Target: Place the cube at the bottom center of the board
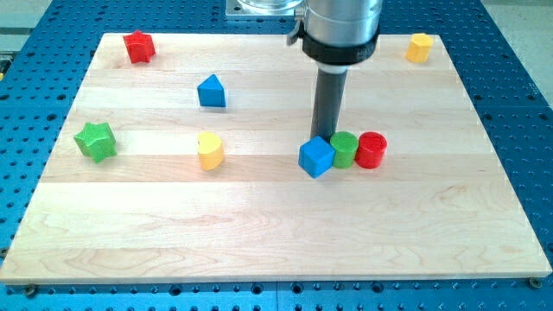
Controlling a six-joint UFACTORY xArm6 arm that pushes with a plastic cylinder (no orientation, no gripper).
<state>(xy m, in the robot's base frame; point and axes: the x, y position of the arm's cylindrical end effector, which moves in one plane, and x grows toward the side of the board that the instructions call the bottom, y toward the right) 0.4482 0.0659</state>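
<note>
The blue cube (pixel 316 156) sits a little right of the board's middle, turned corner-on. My tip (pixel 324 136) stands right behind it, touching or nearly touching its top edge. A green cylinder (pixel 345 149) stands against the cube's right side, and a red cylinder (pixel 371 149) stands against the green one, so the three form a short row. The rod rises from the tip to the arm's grey housing (pixel 340 30) at the view's top.
A yellow heart-shaped block (pixel 210 150) lies left of the cube. A blue triangular block (pixel 212 92) is at upper left. A green star (pixel 95 141) is near the left edge, a red star (pixel 138 47) at the top left corner, a yellow block (pixel 419 48) at the top right. The wooden board (pixel 276 242) lies on a blue perforated table.
</note>
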